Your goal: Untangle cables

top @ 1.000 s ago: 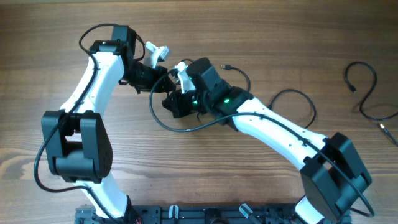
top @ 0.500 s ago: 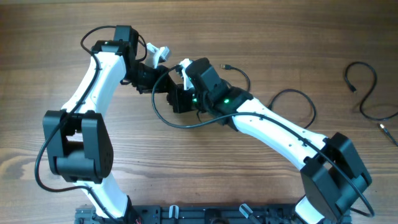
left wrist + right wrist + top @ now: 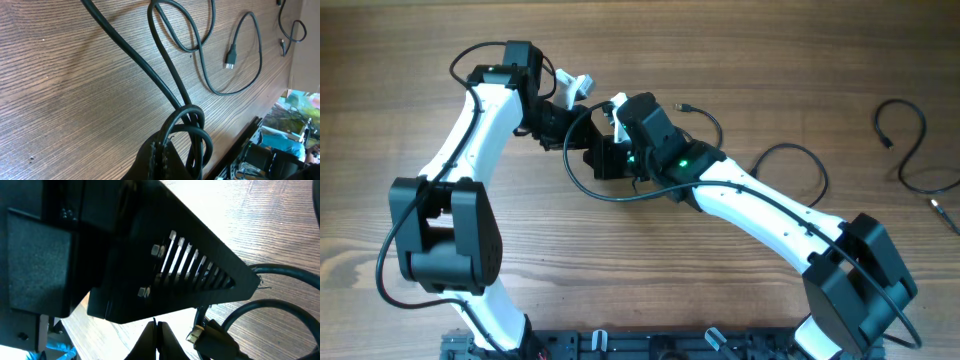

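Thin black cables loop on the wooden table to the right of my two grippers. My left gripper is shut on a knotted coil of cable, gripped at its jaws. Strands run from the coil across the wood to a small plug. My right gripper is right beside the left one. Its jaws are pressed together with a thin dark strand between them. A gold-tipped plug and a curved cable lie just to their right. The left gripper's black body fills the upper right wrist view.
A cable end with a plug lies behind the right arm, and a loop arches over that arm. A separate curled cable lies at the far right edge. The arm bases stand along the front edge.
The right gripper has moved slightly up toward the left gripper. The cable loop below it has drawn up and become smaller. The left arm has shifted only slightly.
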You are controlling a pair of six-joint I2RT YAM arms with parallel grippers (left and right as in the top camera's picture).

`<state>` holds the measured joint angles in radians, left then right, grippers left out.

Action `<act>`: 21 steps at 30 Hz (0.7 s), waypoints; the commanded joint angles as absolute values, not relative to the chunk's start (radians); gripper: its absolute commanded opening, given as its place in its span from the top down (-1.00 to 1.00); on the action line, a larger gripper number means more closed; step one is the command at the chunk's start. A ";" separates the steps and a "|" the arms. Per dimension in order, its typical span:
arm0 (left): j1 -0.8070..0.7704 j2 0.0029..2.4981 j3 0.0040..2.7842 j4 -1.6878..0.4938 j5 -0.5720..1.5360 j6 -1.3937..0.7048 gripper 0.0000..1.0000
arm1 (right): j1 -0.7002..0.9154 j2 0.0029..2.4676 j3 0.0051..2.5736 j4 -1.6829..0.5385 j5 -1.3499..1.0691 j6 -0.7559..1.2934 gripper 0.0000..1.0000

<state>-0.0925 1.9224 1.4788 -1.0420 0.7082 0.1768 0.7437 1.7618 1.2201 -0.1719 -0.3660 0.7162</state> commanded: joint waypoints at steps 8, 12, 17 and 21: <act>-0.094 1.914 1.489 -1.039 0.735 0.168 0.92 | 0.703 1.790 1.236 -0.199 -0.274 0.737 0.91; -0.094 1.914 1.489 -1.039 0.735 0.168 0.92 | 0.691 1.790 1.236 -0.234 -0.276 0.731 0.91; -0.094 1.914 1.489 -1.039 0.735 0.168 0.92 | 0.691 1.792 1.236 -0.287 -0.224 0.714 0.91; -0.094 1.914 1.489 -1.039 0.735 0.168 0.92 | 0.691 1.792 1.236 -0.267 -0.267 0.708 0.91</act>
<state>-0.0925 1.9224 1.4788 -1.0412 0.7082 0.1768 0.6891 1.7679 1.2201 -0.2909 -0.2584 0.7216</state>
